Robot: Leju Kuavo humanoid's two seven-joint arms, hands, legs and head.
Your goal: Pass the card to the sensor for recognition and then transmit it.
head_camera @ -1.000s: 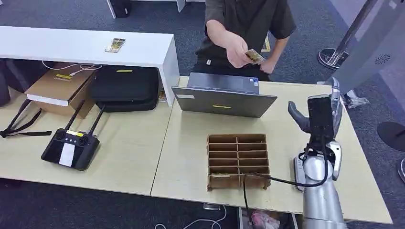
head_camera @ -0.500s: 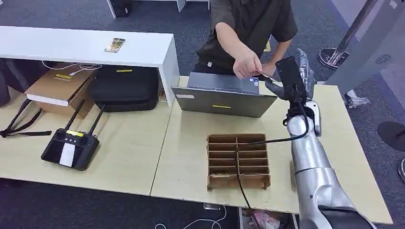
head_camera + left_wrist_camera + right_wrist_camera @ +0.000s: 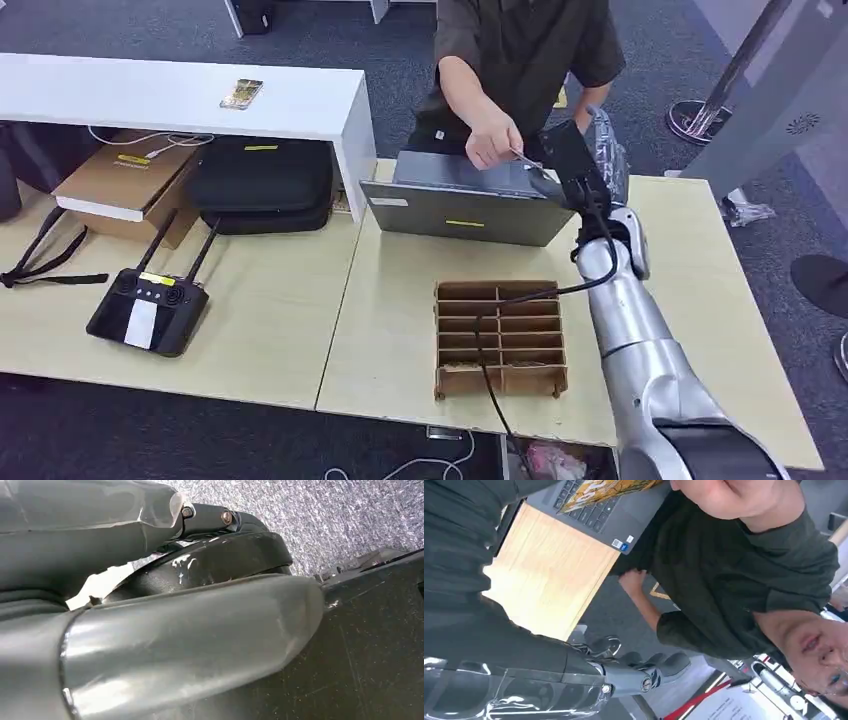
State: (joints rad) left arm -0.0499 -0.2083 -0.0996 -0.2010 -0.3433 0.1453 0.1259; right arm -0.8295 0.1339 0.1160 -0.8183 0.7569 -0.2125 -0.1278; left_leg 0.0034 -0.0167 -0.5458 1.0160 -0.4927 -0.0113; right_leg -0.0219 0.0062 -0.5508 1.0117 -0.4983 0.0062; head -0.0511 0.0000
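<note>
Card (image 3: 527, 161) — edge-on, mostly hidden.

This looks like an office. The floor has dark grey carpet (image 3: 120, 440). A laptop (image 3: 468, 198) sits open on a light wood bench (image 3: 280, 330). A long white shelf (image 3: 180, 98) stands to the left of it, with a cardboard box (image 3: 125, 185) and a black bag (image 3: 262, 183) tucked under.

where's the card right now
In the head view the card is pinched in the person's hand, above the far edge of the laptop, right beside the robot's raised right hand.
</note>
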